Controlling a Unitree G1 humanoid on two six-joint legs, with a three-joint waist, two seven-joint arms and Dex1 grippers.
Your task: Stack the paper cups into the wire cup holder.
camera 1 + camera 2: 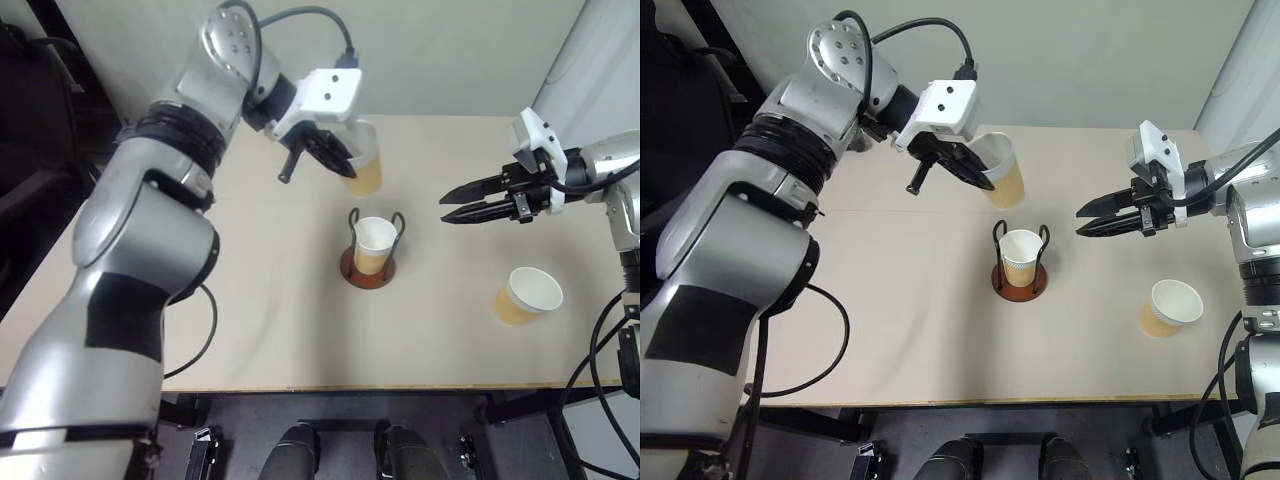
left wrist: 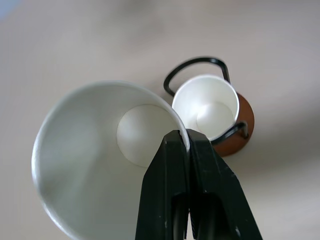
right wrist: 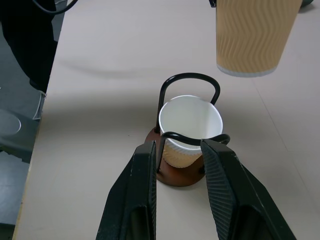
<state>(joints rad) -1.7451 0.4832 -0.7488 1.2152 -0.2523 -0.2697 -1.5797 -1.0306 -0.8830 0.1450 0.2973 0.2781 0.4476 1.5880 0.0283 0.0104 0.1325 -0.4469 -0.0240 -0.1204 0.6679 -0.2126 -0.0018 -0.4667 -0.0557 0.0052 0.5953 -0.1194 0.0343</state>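
Left eye view shows a beige counter [image 1: 250,330] carrying the task items, listed here from largest to smallest.

Left tool [image 1: 338,163]: raised above the far middle of the counter, fingers closed tight on the rim of one paper cup, one finger inside the wall and one outside. This held cup [image 1: 362,160] hangs clear of the counter surface, up and to the far left of the holder.

Right tool [image 1: 450,207]: held above the counter to the right of the holder, fingers parted a little and pointing left toward it, nothing between them.

Wire cup holder [image 1: 368,268]: stands near the counter's centre, reddish-brown disc base flat on the surface, two dark wire loops upright.

Seated cup [image 1: 374,244]: upright inside the holder, between the loops, mouth open upward, rim roughly level with the loop tops.

Loose cup [image 1: 528,295]: sits on the counter at the near right, well apart from the holder, upright with its mouth open upward.
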